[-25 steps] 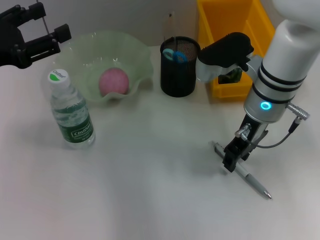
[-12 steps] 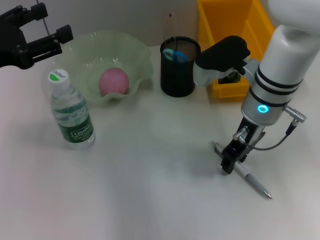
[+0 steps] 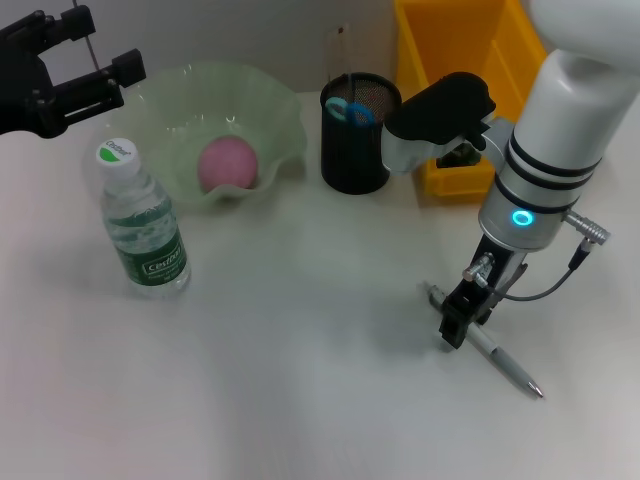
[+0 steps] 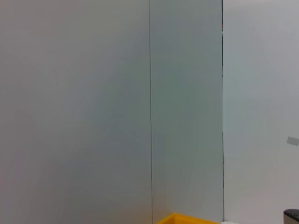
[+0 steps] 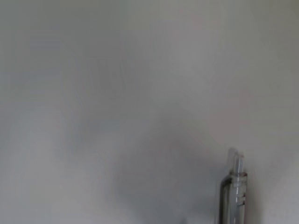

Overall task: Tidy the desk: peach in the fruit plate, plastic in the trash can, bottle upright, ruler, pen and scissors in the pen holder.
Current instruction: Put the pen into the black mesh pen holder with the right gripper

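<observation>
The right gripper point(image 3: 458, 322) is low over the white desk point(image 3: 300, 380) on the near right, directly above the silver-grey pen point(image 3: 490, 345). The pen lies flat on the desk, one end pointing to the far left and the tip to the near right. The dark fingers stand over the middle of the pen, and they are apart, not closed on it. In the right wrist view only the clip end of the pen point(image 5: 235, 191) shows, on the bare desk surface.

The left gripper point(image 3: 60, 70) is raised at the far left, well apart from the objects – its two black fingers are spread with an open gap between them and hold nothing. The left wrist view shows mainly a pale wall and a small edge of the yellow bin point(image 4: 187, 219).

The peach point(image 3: 228, 164) sits inside the pale-green fruit plate point(image 3: 280, 110) with the wavy rim, at the far side of the desk. Just to the near left of the plate the water bottle point(image 3: 140, 225) stands upright, white cap on top, green label facing the camera.

The black mesh pen holder point(image 3: 355, 150) stands right of the plate – the light-blue scissors point(image 3: 350, 110) are inside it, handles up, and a thin clear ruler point(image 3: 340, 55) rises from it. The yellow trash can point(image 3: 420, 40) is at the far right, behind the right arm, with something dark green inside
</observation>
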